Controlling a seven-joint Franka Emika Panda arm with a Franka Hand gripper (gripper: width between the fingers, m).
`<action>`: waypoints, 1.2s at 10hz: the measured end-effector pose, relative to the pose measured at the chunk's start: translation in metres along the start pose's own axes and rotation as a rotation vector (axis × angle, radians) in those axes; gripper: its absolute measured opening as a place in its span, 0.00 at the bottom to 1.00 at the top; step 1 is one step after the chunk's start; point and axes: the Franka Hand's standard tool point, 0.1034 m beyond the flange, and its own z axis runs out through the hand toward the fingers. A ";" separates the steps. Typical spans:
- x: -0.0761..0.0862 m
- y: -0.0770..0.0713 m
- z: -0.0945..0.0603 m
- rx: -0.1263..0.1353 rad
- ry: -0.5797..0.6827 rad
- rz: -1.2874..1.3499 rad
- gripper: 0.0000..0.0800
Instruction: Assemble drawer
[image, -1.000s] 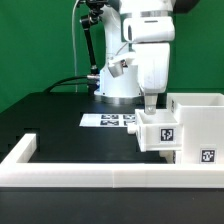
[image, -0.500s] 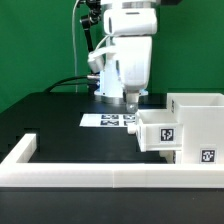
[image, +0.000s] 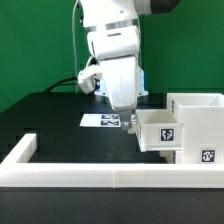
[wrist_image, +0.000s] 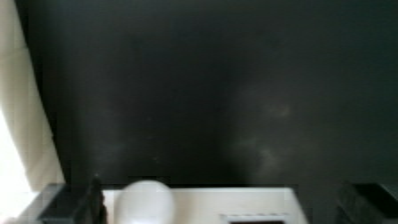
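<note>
The white housing (image: 197, 118) stands at the exterior view's right, with a tag on its front. One small tray (image: 160, 131) with a tag sits against the housing's left side, partly inside it. A second, closed tray is below it. My gripper (image: 125, 114) hangs just left of the tray, by its knob, and is apart from the tray. In the wrist view my gripper (wrist_image: 228, 203) is open and empty, with dark fingers (wrist_image: 79, 203) at both sides.
The marker board (image: 104, 121) lies on the black table behind the gripper. A long low white rail (image: 100, 176) edges the table's front and left. A blurred white rounded shape (wrist_image: 146, 203) lies by one finger.
The arm has moved to the exterior view's left, away from the tray and housing. The gripper that was over the tray's top edge now hangs by the tray's knob.
</note>
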 end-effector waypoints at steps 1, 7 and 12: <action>0.000 0.005 0.004 0.010 0.046 0.012 0.81; 0.036 0.016 0.012 0.004 0.039 0.072 0.81; 0.033 0.014 0.015 0.001 0.024 0.059 0.81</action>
